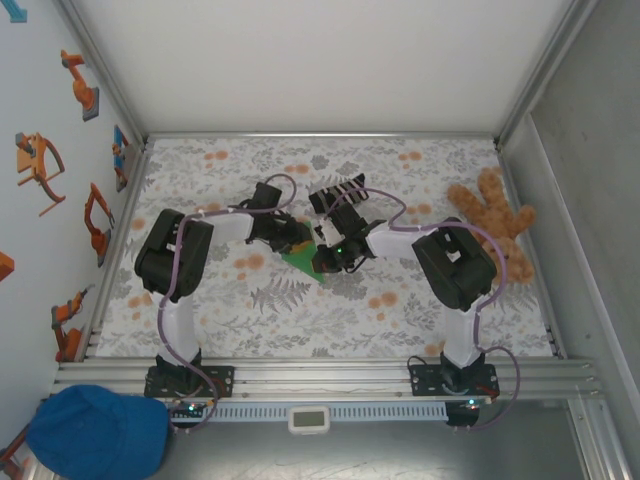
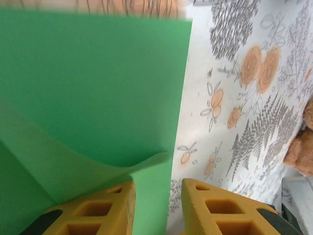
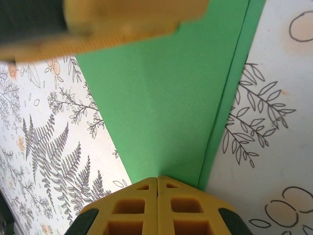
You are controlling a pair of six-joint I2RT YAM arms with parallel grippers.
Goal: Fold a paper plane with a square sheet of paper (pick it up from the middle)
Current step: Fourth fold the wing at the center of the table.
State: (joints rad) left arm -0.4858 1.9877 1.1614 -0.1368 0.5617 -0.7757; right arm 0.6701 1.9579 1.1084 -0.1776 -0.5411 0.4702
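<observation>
Looking down from overhead, you had the square sheet of paper (image 1: 300, 258), bright green and folded into layers, lying flat on the floral surface (image 1: 300, 320). Both tools met right over it. Your left tool (image 1: 290, 238) stood at the sheet's upper left corner, and your right tool (image 1: 328, 255) sat at the sheet's right edge. The brown teddy bear (image 1: 495, 225) lay well to the right of the sheet, apart from it.

From your left wrist, the tool stood partly open. Its two yellow fingers (image 2: 98, 210) were clearly apart and clamped nothing. The sheet's long straight edge ran down into the gap between them, nearer the right finger. A loose flap of the sheet curled up across the left finger's tip, and most of the sheet spread away ahead of the tool.

From your right wrist, the tool was fully closed, its fingertips pressed together with no gap. The sheet narrowed toward those tips and ended right at them. A second layer showed as a thin strip along the sheet's right side. You could not tell whether the tips pinched the sheet or only pressed down on it.
</observation>
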